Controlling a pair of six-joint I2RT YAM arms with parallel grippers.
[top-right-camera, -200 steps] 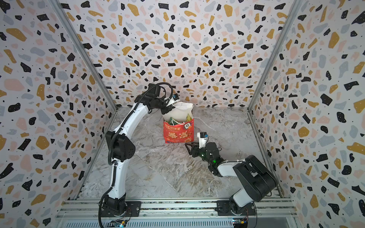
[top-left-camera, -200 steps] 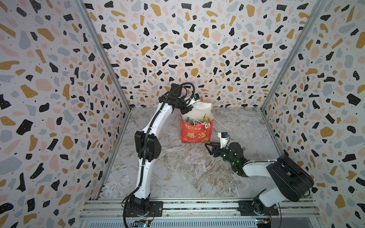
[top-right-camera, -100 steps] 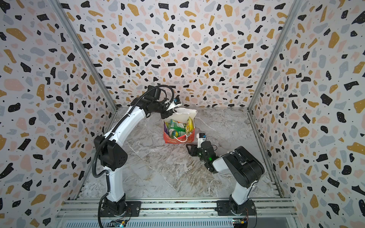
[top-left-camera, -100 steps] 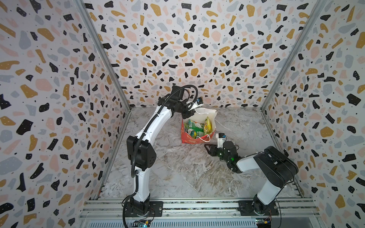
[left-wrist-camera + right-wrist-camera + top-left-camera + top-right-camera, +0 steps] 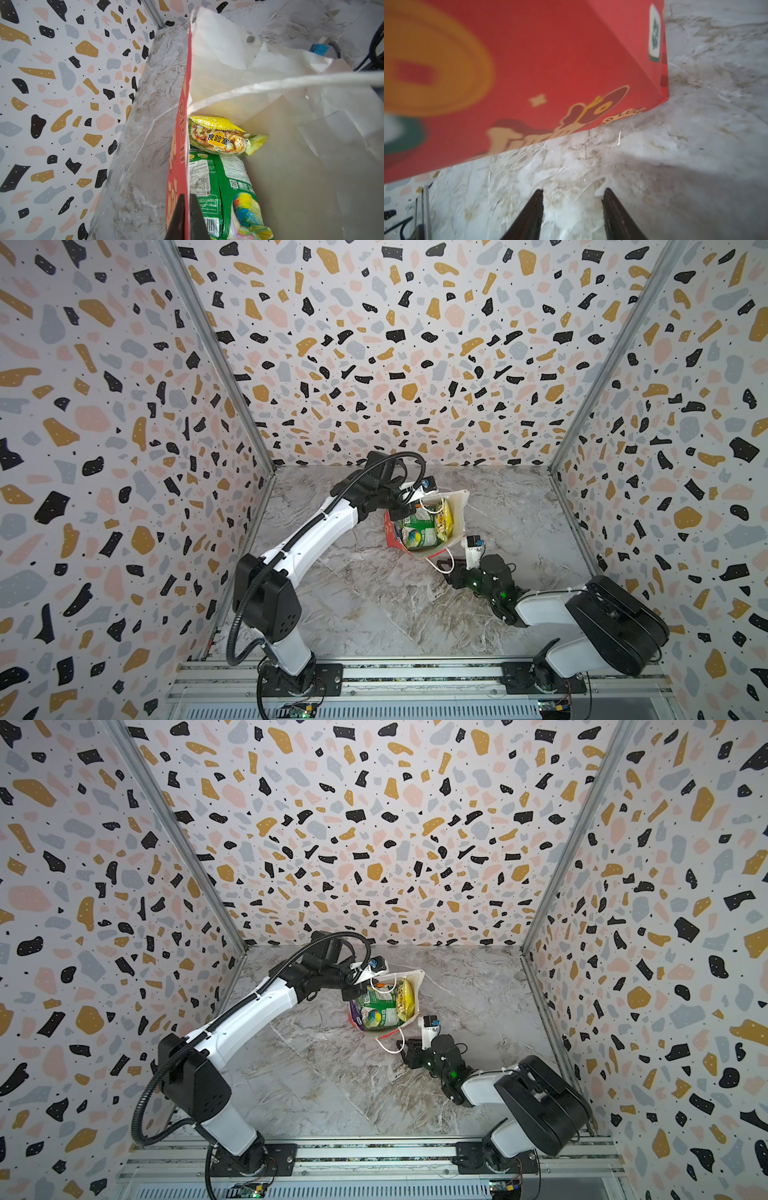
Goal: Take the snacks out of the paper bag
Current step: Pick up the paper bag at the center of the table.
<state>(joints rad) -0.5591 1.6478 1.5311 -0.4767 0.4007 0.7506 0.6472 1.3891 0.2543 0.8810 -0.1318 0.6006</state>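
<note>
Where the two arms are bolted to the metal rail at the front edge, the marbled worktop begins, and on it nothing lies loose in front of the bag. Low over this surface, the right tool reaches in from the right; in the right wrist view its two dark fingers stand apart, the tool released with only bare worktop between them and the red printed face of the paper bag just beyond the tips. A white cord handle of the bag hangs down onto the worktop just beside this tool; whether they touch I cannot tell. Behind it, near the middle of the worktop, the paper bag sits tilted with its mouth turned up and forward, so that its white inside shows in both top views. All the snacks in view are inside it: a green packet lies along the red wall and a yellow packet lies against it deeper in, as the left wrist view shows for both the yellow and the green. At the bag's far left rim, the left tool is clenched on the red side wall, its two black fingers pinching the paper edge, with the other cord crossing the open mouth. Beyond stands the speckled back wall.
</note>
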